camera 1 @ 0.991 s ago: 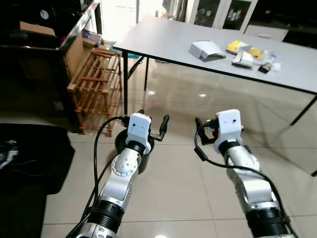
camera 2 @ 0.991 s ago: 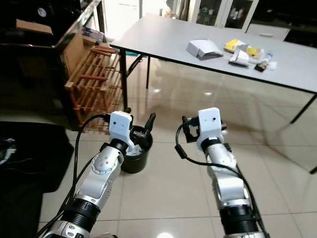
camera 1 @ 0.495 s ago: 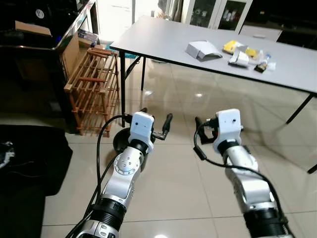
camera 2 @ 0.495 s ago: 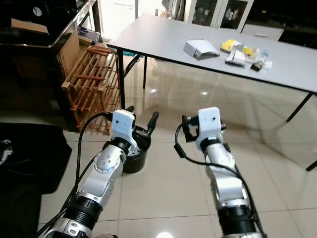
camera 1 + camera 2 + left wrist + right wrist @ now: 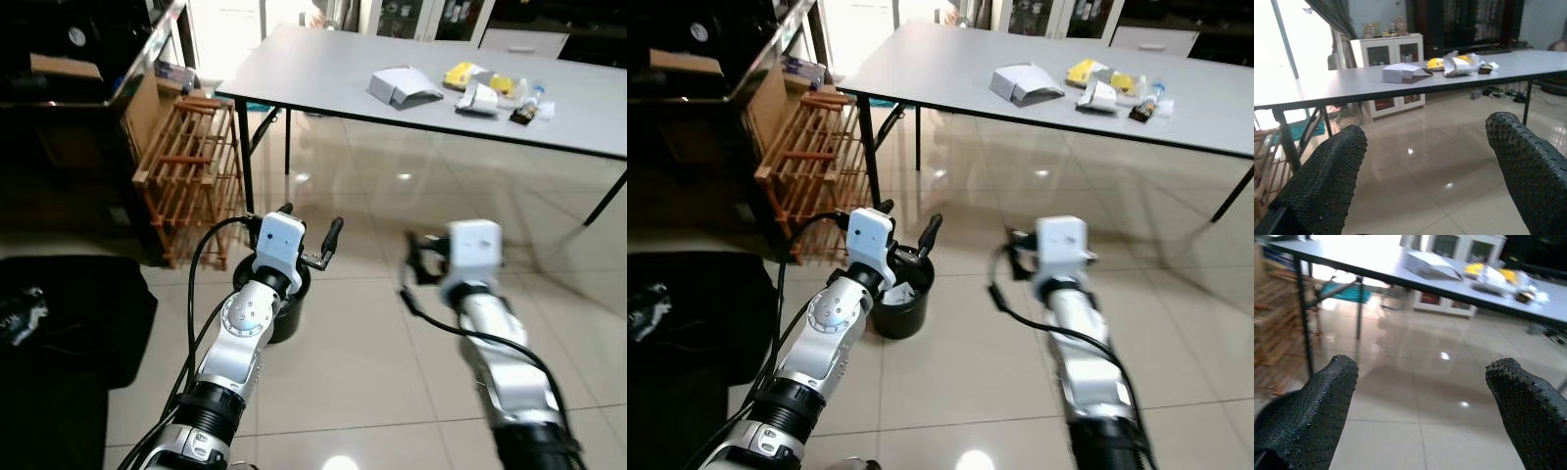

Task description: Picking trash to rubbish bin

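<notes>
A black rubbish bin (image 5: 900,311) stands on the tiled floor with white crumpled trash (image 5: 893,292) in it. My left gripper (image 5: 310,231) hovers high above the bin, open and empty. My right gripper (image 5: 415,258) is held to the right of the bin at about the same height, blurred, open and empty. More trash lies on the grey table (image 5: 323,73) beyond: a white box (image 5: 404,86), yellow wrappers (image 5: 466,71), a white packet (image 5: 479,98) and a small bottle (image 5: 528,104). In the left wrist view both fingers (image 5: 1322,181) frame the table and box (image 5: 1402,73).
A wooden rack (image 5: 191,162) stands left of the table's black leg (image 5: 244,157). A dark shelf with a cardboard box (image 5: 69,67) fills the far left. A black cushion or bag (image 5: 69,318) lies on the floor at left. Open tiled floor (image 5: 392,333) lies ahead.
My right arm is now moving and shows blurred. The left gripper stays over the bin, still open.
</notes>
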### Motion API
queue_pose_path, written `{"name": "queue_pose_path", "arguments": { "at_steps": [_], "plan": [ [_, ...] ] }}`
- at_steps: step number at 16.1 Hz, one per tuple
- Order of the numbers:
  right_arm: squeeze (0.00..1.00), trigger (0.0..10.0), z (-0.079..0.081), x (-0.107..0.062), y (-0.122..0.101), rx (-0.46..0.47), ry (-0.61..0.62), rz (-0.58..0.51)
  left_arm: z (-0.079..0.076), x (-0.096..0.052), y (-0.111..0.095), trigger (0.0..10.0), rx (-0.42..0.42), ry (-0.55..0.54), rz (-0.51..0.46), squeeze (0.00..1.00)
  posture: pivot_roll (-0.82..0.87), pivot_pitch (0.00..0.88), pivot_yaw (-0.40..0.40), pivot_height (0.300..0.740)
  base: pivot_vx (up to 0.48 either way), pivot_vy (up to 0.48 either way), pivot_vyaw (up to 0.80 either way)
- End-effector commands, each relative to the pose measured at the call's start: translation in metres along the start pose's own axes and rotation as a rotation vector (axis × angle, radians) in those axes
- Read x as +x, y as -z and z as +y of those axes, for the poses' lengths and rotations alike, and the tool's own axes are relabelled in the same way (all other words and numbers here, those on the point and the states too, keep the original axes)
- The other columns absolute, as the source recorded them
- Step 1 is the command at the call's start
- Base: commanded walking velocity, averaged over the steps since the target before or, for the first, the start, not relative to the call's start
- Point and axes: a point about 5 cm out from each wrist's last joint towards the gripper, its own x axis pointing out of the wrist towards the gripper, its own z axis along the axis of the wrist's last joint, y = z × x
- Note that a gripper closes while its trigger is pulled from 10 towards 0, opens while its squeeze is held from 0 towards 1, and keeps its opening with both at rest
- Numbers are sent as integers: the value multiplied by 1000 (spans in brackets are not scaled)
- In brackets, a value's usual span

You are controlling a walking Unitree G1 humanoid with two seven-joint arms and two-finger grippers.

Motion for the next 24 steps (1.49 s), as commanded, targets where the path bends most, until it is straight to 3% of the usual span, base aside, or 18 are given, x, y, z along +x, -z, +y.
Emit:
{"name": "queue_pose_path", "arguments": {
  "at_steps": [1,5,8,12,17,24],
  "plan": [
    [0,10000,-10,-2,-5,-6,49,-34,-9,4,0,10000,8,52,-4,0,-122,25,36,740,0,0,0],
    [0,10000,-26,-14,-6,1,173,-43,-18,9,0,10000,3,140,-11,0,-187,39,61,740,0,0,0],
    [0,10000,-21,-12,-9,-6,158,-58,-11,16,-7,10000,-19,96,-30,0,-176,12,55,740,0,0,0],
    [0,10000,-24,-14,-4,-4,171,-41,-18,17,-7,10000,-30,95,-41,0,-153,30,65,740,0,0,0],
    [0,10000,-8,-11,-8,19,140,-45,-15,12,2,10000,-58,94,-8,0,-163,40,60,740,0,0,0],
    [0,10000,-6,-9,-7,17,134,-43,-16,16,-2,10000,-37,115,-17,0,-160,36,59,740,324,0,0]
  ]
}}
